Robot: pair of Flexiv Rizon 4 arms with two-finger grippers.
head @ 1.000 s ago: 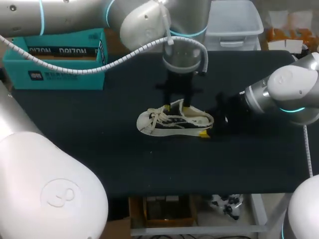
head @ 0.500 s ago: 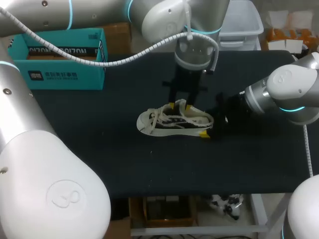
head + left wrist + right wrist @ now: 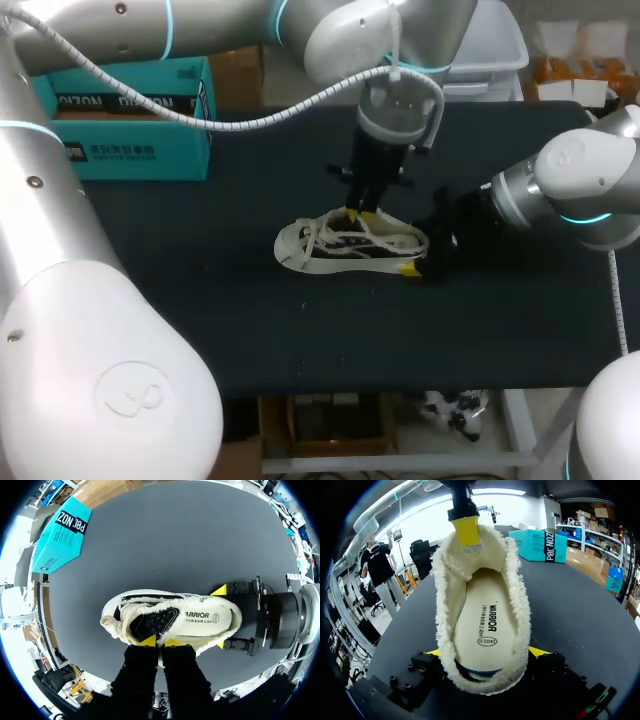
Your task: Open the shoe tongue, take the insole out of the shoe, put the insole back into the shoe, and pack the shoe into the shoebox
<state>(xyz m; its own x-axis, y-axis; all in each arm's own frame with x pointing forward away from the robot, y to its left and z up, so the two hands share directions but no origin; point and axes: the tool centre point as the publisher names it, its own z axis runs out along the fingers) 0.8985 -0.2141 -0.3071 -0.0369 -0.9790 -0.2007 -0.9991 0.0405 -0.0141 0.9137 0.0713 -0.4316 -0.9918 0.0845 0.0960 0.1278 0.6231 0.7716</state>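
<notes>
Shoe (image 3: 350,243) sits upright mid-table (image 3: 250,330), toe twd the L side, heel twd the R arm. L arm comes in over the top, and its tool (image 3: 161,642) is down on the shoe's opening w/ yellow tips nearly together, pinched on the fleecy tongue (image 3: 470,555). From the R wrist view one yellow tip shows at the tongue's top edge, and the tongue stands up. R tool (image 3: 485,652) is low at the heel, fingers apart, one each side of the heel and pressed into the fleece, so it's clamped on the shoe. Insole (image 3: 480,625) lies flat inside, print side up, fleece collar all round it. Teal shoebox (image 3: 130,130) is at the far L of the table, open side up, well apart from the shoe.
</notes>
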